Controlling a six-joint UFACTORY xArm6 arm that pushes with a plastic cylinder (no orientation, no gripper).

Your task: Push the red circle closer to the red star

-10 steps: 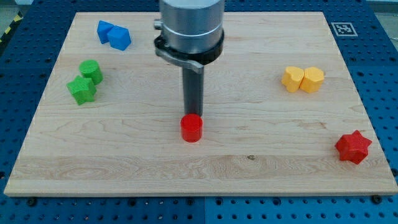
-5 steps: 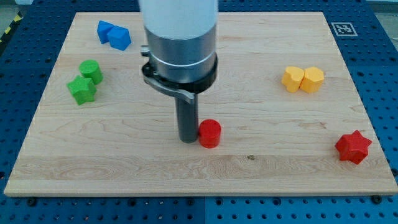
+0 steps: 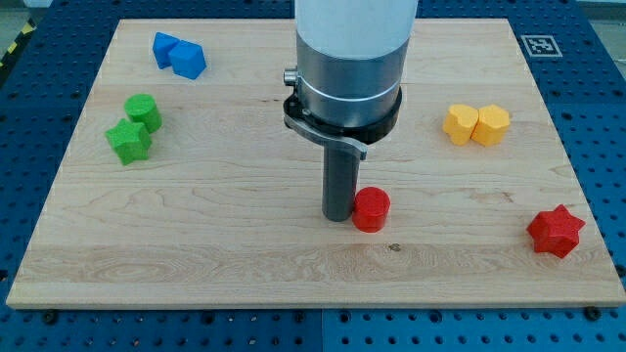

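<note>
One red circle block point(image 3: 371, 209) sits mid-worktop, my tip point(image 3: 340, 217) touching its left side so a push drives it rightward toward the red star block point(image 3: 555, 232); no fingers fitted.

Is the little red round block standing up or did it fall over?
Standing up. The red circle sits flat on the board, round top facing up, with my tip right against its left side.
</note>
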